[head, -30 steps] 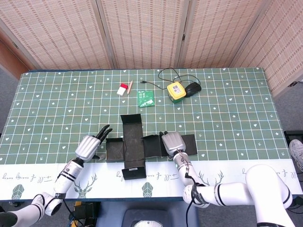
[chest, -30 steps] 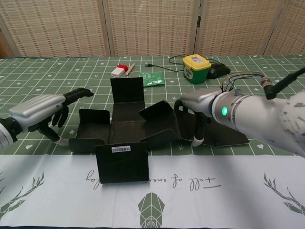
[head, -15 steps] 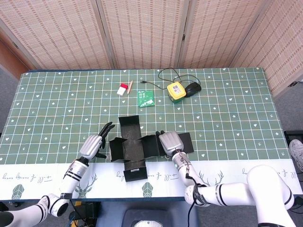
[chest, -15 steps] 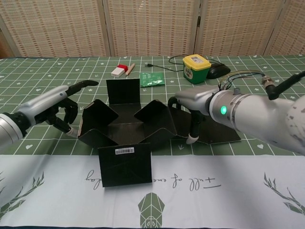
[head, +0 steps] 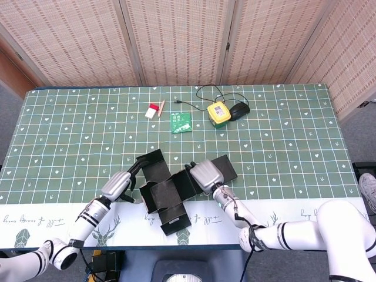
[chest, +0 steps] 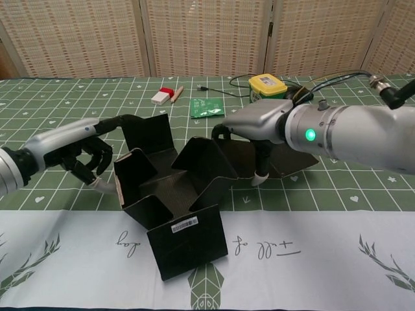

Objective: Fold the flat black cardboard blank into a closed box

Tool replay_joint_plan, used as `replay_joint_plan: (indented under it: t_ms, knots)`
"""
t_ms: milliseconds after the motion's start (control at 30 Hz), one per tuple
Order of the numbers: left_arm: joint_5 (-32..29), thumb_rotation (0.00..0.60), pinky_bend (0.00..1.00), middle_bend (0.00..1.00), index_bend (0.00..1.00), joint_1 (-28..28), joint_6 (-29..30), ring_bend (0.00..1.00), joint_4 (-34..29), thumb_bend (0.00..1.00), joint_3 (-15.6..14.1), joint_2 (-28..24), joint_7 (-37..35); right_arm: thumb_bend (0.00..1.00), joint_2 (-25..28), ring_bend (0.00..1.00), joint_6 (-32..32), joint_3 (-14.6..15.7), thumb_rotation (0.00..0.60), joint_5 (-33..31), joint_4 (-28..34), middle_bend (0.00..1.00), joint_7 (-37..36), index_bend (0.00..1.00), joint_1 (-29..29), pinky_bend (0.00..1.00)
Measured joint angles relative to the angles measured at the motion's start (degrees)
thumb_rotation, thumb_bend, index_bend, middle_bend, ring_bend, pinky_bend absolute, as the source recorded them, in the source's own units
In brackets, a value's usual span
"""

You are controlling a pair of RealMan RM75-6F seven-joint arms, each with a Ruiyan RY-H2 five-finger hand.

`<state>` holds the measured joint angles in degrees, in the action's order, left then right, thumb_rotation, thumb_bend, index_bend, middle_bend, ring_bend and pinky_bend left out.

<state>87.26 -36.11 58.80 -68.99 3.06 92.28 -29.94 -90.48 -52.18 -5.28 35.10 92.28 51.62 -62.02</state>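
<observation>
Two robot hands flank the black cardboard blank (head: pixel 166 191) (chest: pixel 170 188), which sits half-folded on the table (head: pixel 282 147) (chest: pixel 363 194), partly on the green cloth and partly on the white strip at the near edge. The left robot hand (head: pixel 117 185) (chest: pixel 74 150) is just left of the blank, one finger stretched to its raised back flap and the others curled in, holding nothing. The right robot hand (head: pixel 202 174) (chest: pixel 254 133) presses the blank's raised right flap, fingers bent down behind it; whether it grips the flap I cannot tell. The blank's front flap, with a white barcode label (chest: pixel 184 223), stands up. Beyond the blank lie a green packet (head: pixel 180 122), a red-and-white box (head: pixel 154 110), a yellow-lidded device (head: pixel 218 113) and a black mouse (head: pixel 238 109).
</observation>
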Motion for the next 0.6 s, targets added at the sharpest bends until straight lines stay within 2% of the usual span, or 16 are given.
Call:
replay_joint_plan:
  t_ms: [167,267,400,600]
  knots:
    - [0.68,0.6,0.78,0.0,0.0,-0.6,-0.98,0.69,-1.49,0.04,-0.77,-1.46,-4.85,0.25,1.98,0.77,2.35,1.22,0.6,2.96,0.53,0.27,0.38,0.2,-1.87,0.89]
    - [1.06,0.6,0.78,0.0,0.0,-0.85,-1.28,0.66,-2.27,0.04,-1.16,-2.03,-8.14,0.25,2.63,0.77,3.84,1.81,0.6,3.62,0.64,0.28,0.64,0.21,-2.96,0.9]
    - [1.52,0.6,0.78,0.0,0.0,-1.09,-1.44,0.58,-3.15,0.04,-1.64,-2.51,-12.1,0.25,3.29,0.77,5.57,2.59,0.6,4.37,0.59,0.28,1.28,0.22,-4.84,0.9]
    - [2.09,0.6,0.78,0.0,0.0,-1.2,-1.38,0.6,-2.96,0.04,-2.52,-2.4,-15.23,0.26,4.16,0.77,6.72,3.97,0.6,4.6,0.9,0.29,3.53,0.24,-7.8,0.9]
